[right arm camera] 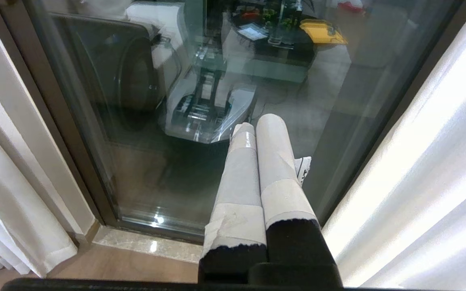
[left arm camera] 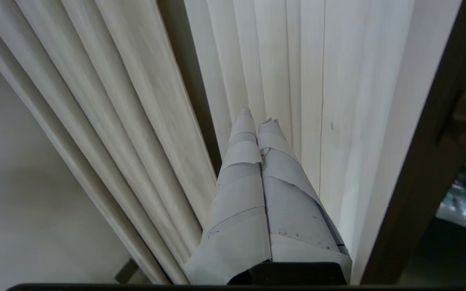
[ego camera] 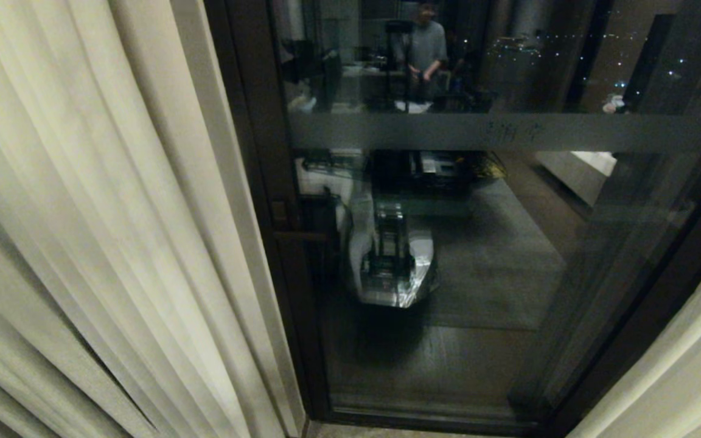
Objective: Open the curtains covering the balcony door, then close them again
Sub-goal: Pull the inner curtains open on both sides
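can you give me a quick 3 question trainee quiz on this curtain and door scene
1. True or false: the cream pleated fabric curtains now cover the whole glass balcony door with its dark brown frame.
2. The left gripper in its wrist view is: A) shut, pointing at curtain pleats B) wide open C) holding a cup.
3. Fill in: a frosted horizontal ____ crosses the glass.

Key: 1 false, since the glass shows between the two panels; 2 A; 3 band.
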Robot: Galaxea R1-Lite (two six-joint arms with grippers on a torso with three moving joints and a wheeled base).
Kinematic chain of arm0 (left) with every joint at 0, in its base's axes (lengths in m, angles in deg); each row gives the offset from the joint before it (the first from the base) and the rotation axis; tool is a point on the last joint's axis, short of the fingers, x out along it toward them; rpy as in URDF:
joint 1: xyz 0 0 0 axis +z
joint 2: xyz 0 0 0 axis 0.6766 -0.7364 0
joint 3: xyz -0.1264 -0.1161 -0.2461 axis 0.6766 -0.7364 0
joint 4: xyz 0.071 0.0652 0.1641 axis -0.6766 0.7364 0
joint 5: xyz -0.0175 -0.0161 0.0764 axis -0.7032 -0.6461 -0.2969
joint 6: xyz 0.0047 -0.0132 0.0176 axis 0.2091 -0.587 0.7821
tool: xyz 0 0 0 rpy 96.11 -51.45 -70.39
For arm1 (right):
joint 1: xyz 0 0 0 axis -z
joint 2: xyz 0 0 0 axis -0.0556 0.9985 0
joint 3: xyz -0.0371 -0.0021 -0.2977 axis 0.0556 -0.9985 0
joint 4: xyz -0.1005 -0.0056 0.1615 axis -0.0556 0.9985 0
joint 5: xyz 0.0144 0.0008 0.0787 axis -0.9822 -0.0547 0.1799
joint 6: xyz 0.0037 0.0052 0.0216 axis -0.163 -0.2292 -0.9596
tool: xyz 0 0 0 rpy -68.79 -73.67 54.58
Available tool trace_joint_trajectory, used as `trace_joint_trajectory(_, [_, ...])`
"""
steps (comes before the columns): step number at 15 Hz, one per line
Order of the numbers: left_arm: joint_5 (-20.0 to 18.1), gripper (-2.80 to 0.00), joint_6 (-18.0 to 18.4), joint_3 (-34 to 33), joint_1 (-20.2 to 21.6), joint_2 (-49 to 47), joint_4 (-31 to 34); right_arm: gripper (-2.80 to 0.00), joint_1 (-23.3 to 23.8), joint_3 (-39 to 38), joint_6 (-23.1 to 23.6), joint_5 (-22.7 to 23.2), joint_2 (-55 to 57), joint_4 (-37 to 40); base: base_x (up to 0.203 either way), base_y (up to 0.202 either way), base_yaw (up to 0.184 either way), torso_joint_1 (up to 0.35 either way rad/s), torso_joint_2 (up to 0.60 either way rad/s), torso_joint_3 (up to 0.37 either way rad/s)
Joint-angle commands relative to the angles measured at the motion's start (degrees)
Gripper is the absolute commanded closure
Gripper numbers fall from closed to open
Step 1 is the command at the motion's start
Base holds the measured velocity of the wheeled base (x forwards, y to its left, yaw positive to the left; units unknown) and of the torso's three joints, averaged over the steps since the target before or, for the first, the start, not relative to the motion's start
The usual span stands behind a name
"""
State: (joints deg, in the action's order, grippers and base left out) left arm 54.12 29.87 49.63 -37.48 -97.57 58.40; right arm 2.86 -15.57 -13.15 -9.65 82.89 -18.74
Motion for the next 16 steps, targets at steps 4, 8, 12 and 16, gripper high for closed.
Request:
trace_joint_trajectory(4, [-0.68, 0.00, -0.33, -10.26, -1.57, 6.50, -0.21, 0.00, -0.02, -0.01, 0.05, 0.03, 0.09, -0.01, 0.000, 0.000, 0.000, 0.000, 0.00, 0.000])
trace_joint_trajectory(8, [-8.12, 0.00, -1.64, -19.87, -2.51, 13.51, -0.06, 0.00, -0.02, -0.01, 0.05, 0.03, 0.09, -0.01, 0.000, 0.000, 0.000, 0.000, 0.00, 0.000])
trace_joint_trajectory(12, [-16.93, 0.00, -2.82, -27.21, -2.22, 22.81, 0.22, 0.00, -0.02, -0.01, 0.05, 0.03, 0.09, -0.01, 0.000, 0.000, 0.000, 0.000, 0.00, 0.000])
trace_joint_trajectory(16, [-17.61, 0.00, -2.76, -30.73, -2.96, 28.92, 6.24, 0.00, -0.02, -0.01, 0.05, 0.03, 0.09, -0.01, 0.000, 0.000, 0.000, 0.000, 0.00, 0.000])
